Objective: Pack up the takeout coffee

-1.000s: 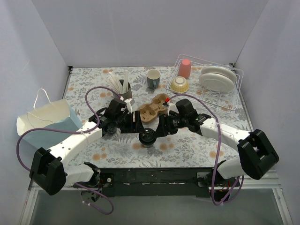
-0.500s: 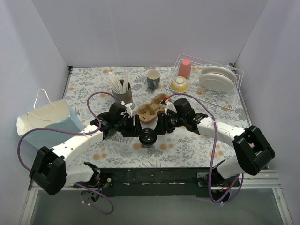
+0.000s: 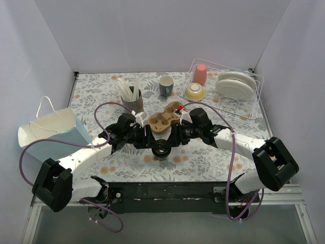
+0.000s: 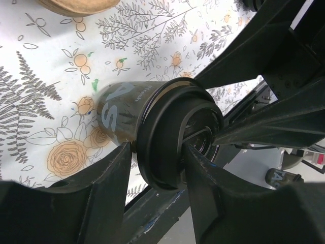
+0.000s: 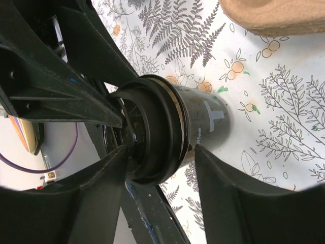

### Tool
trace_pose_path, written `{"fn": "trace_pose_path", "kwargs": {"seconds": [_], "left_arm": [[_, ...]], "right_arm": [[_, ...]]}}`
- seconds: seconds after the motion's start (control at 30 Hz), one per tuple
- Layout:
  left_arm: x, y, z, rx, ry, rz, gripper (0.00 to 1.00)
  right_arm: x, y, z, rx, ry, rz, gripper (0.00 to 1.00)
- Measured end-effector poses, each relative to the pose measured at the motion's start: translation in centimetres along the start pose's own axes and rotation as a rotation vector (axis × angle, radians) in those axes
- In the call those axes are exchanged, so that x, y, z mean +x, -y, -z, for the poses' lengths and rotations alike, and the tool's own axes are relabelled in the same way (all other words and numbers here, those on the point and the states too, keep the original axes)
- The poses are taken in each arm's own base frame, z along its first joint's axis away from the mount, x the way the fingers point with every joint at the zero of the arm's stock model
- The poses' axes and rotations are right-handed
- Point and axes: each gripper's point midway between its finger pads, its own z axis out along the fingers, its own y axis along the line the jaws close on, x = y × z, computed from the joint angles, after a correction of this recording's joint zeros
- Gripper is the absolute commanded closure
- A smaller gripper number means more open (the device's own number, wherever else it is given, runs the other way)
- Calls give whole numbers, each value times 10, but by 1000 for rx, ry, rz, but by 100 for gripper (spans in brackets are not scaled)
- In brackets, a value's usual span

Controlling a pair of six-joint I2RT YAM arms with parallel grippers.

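On the table [image 3: 195, 163], left hand [image 4: 158, 152] clamping lidded see-through cup [image 4: 118, 113], right hand [image 5: 160, 151], grip unclear, cutlery [image 3: 127, 87] in grey cup [image 3: 133, 105]

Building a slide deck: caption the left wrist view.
Left gripper straddles the black round lid of a small see-through disposable cup on a floral tablecloth, right gripper opposite.

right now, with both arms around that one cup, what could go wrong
The left fingers and right fingers crowd one coffee cup; they could clash and tip it. The left pair sits on the lid, not the body, so lifting might pop it off.
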Motion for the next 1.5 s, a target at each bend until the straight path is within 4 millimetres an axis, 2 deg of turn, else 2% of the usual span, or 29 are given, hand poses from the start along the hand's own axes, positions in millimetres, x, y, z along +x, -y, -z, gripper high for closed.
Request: {"fn": "trace_pose_path", "kwargs": {"seconds": [0.17, 0.7, 0.83, 0.93, 1.03, 1.17, 1.33, 1.5], "left_arm": [[2, 3, -2, 25, 0, 6, 57], [2, 3, -3, 38, 3, 14, 57], [2, 4, -3, 41, 5, 14, 55], [4, 2, -4, 36, 0, 18, 48], [4, 0, -3, 13, -9, 26, 46], [-8, 4, 2, -27, -1, 13, 45], [-33, 19, 12, -36, 53, -25, 46], [-30, 12, 18, -84, 56, -14, 55]], "right_arm": [[-1, -1, 1, 4, 4, -3, 33], [1, 3, -4, 14, -4, -26, 38], [1, 3, -5, 15, -2, -27, 48], [1, 5, -6, 20, -3, -26, 55], [2, 4, -7, 18, -3, -22, 57], [3, 3, -8, 16, -4, -17, 58], [3, 3, -8, 16, -4, -15, 59], [3, 3, -8, 17, -3, -15, 59]]}}
